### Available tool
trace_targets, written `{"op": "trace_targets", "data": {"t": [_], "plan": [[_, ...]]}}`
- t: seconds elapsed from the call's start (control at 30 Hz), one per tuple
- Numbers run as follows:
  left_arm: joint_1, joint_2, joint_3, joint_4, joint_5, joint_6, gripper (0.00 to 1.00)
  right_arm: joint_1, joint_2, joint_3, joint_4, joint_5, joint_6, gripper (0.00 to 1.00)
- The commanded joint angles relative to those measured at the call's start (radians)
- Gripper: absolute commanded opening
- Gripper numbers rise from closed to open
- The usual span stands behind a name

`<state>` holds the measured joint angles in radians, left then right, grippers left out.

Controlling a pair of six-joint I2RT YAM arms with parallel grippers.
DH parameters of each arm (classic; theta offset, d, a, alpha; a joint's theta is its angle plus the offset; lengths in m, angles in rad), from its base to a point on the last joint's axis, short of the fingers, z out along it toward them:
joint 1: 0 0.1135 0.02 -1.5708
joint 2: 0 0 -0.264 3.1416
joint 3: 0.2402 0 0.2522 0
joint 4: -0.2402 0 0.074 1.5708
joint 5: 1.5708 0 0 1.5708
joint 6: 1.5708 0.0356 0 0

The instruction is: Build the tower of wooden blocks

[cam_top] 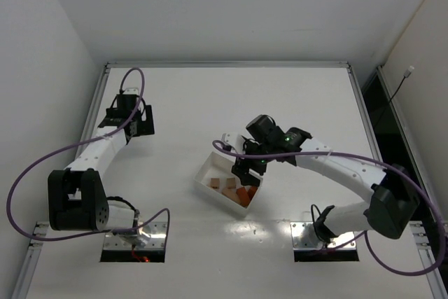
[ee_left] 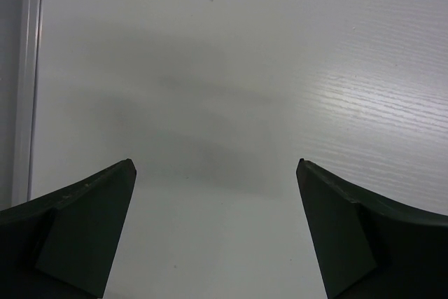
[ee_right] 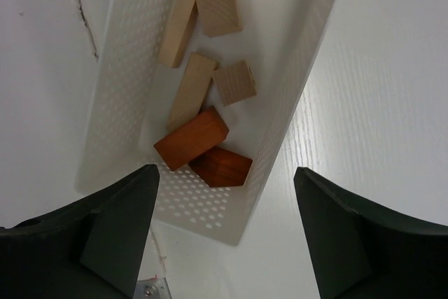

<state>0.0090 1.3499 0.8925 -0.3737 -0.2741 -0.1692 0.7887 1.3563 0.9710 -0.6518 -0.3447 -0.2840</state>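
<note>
Several small wooden blocks lie loose in a white perforated tray (ee_right: 126,68). In the right wrist view I see two pale tan bars (ee_right: 182,19) (ee_right: 192,92), two tan cubes (ee_right: 219,12) (ee_right: 234,82), a reddish-orange bar (ee_right: 192,139) and a second orange block (ee_right: 222,167) lying partly under it. None are stacked. My right gripper (ee_right: 225,169) is open and empty above the tray's near end; it also shows in the top view (cam_top: 250,167). My left gripper (ee_left: 215,162) is open and empty over bare table, far left of the tray (cam_top: 140,122).
The tray (cam_top: 210,171) sits at the table's middle, skewed, with the blocks (cam_top: 229,184) towards its near right end. A metal rail (ee_left: 28,82) runs along the table's left edge, close to the left gripper. White walls surround the table.
</note>
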Motion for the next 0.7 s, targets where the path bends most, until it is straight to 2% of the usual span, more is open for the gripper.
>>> {"op": "trace_targets", "data": {"t": [0.0,0.17,0.3,0.33,0.4,0.43,0.5,0.67], "plan": [[0.009,-0.034,-0.007,0.005,-0.016,-0.001,0.99,0.007,0.024,0.011,0.058,0.004,0.025,0.72],[0.009,-0.034,0.002,0.015,-0.025,-0.001,0.99,0.007,0.098,0.011,0.09,0.024,0.025,0.62],[0.009,-0.034,0.011,0.015,-0.034,-0.001,0.99,0.007,0.15,0.011,0.109,0.064,0.048,0.47],[0.009,-0.034,0.011,0.015,-0.034,-0.001,0.99,-0.002,0.15,0.011,0.109,0.073,0.048,0.38],[0.009,-0.034,0.011,0.006,-0.043,-0.001,0.99,-0.002,0.162,0.011,0.109,0.073,0.048,0.27],[0.009,-0.034,0.011,0.005,-0.043,-0.001,0.99,-0.002,0.162,0.011,0.109,0.073,0.048,0.14],[0.009,-0.034,0.011,0.005,-0.043,-0.001,0.99,-0.002,0.162,0.002,0.109,0.093,0.048,0.0],[0.019,-0.034,0.002,0.019,-0.066,-0.001,0.99,-0.002,0.129,0.001,0.119,0.195,0.066,0.0]]}}
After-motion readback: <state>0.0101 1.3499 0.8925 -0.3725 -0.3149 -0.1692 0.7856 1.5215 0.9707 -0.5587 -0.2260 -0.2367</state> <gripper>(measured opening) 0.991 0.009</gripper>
